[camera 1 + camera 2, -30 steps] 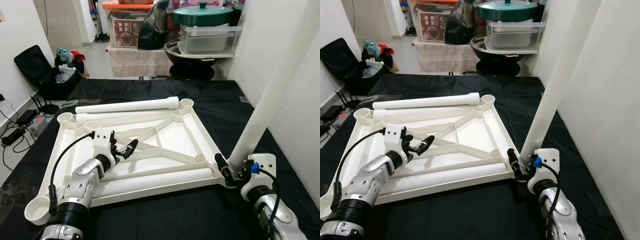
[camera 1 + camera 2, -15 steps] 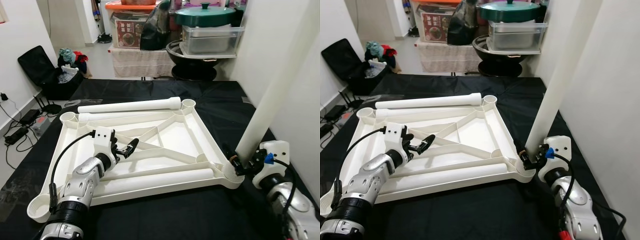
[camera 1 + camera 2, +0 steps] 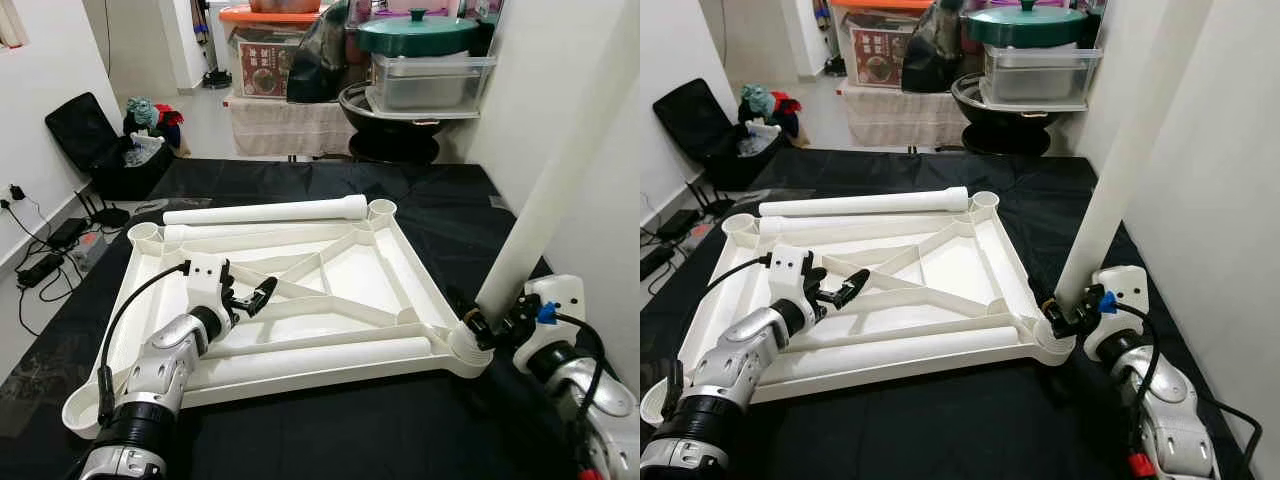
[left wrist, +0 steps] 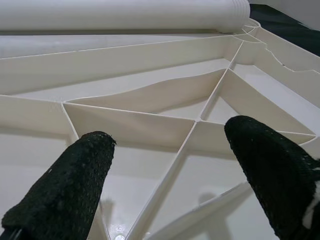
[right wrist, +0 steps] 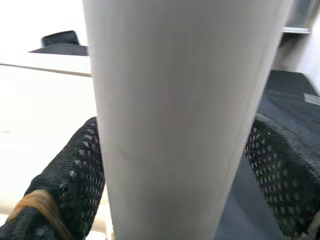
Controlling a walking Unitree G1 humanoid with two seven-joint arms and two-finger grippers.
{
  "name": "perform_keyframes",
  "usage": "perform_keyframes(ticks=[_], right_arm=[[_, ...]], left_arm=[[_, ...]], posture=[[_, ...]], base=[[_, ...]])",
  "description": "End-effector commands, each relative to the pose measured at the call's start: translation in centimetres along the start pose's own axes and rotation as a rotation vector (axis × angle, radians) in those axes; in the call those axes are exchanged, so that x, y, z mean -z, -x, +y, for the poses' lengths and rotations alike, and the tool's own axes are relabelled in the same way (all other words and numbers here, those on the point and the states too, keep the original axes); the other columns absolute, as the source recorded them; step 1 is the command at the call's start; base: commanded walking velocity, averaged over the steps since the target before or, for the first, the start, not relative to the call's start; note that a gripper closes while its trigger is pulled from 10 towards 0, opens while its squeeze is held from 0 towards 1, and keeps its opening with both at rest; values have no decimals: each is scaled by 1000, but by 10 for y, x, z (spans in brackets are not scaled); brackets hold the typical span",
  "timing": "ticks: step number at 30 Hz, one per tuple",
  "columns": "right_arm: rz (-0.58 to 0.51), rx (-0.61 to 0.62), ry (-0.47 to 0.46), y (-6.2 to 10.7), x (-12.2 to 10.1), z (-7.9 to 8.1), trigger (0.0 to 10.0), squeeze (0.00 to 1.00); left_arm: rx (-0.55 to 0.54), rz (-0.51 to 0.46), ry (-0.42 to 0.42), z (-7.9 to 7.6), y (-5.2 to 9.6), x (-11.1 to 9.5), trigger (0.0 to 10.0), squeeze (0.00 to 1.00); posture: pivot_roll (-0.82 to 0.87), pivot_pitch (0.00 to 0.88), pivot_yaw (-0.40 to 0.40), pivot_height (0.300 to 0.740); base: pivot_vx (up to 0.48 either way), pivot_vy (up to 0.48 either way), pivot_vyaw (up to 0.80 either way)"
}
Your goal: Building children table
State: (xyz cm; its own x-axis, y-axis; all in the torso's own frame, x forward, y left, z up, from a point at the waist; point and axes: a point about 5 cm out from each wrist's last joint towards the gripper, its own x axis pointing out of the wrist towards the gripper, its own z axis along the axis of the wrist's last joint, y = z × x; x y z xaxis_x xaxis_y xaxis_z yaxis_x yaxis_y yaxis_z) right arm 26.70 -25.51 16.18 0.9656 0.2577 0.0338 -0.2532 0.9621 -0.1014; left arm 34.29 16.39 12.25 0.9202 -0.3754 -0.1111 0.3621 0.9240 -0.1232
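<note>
The white plastic table top (image 3: 345, 275) lies upside down on a black cloth, ribs facing up. A long white leg (image 3: 545, 200) stands tilted in its near right corner socket (image 3: 468, 350). My right gripper (image 3: 490, 330) is shut on the foot of that leg; in the right wrist view the leg (image 5: 175, 110) sits between both black fingers (image 5: 65, 185). My left gripper (image 3: 250, 298) hovers open over the ribs left of the middle, holding nothing, its fingers (image 4: 65, 190) apart. One loose leg (image 3: 265, 211) lies along the far edge, another (image 3: 320, 357) along the near edge.
A white wall (image 3: 600, 200) rises close on the right. At the back stands a shelf with a green-lidded pot (image 3: 415, 30) and boxes. A black suitcase (image 3: 95, 140) and cables (image 3: 45, 265) lie at the left. Black cloth (image 3: 350, 430) stretches in front.
The view has shifted a little. My right wrist has swung round toward the right side of the upright leg, still gripping it. The left gripper has stayed where it was.
</note>
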Motion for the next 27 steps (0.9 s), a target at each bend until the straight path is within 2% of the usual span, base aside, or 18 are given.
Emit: perform_keyframes(ticks=[1,2,4,9,17,19,27], right_arm=[[-6,-20,-3,0,-1,-1,10000,0],[-6,-20,-3,0,-1,-1,10000,0],[-10,-105,-10,-1,-7,-2,10000,0],[6,-173,-1,-3,-8,-5,10000,0],[16,-209,15,-11,-10,-13,10000,0],[18,-235,26,-19,-14,-20,10000,0],[14,-267,32,-32,-21,-32,10000,0]], left_arm=[[-2,23,-13,3,2,4,10000,0],[-2,23,-13,3,2,4,10000,0],[1,25,-12,2,3,5,10000,0],[2,28,-11,3,5,6,10000,0],[-1,27,-15,4,5,5,10000,0],[-7,26,-17,6,7,5,10000,0],[-19,25,-21,8,11,6,10000,0]], posture=[[-8,0,-7,740],[-8,0,-7,740],[-2,0,-11,740],[6,0,-15,740],[15,0,-21,740],[29,0,-30,740],[59,0,-48,740]], base=[[0,0,0],[0,0,0],[0,0,0],[0,0,0],[0,0,0],[0,0,0],[0,0,0]])
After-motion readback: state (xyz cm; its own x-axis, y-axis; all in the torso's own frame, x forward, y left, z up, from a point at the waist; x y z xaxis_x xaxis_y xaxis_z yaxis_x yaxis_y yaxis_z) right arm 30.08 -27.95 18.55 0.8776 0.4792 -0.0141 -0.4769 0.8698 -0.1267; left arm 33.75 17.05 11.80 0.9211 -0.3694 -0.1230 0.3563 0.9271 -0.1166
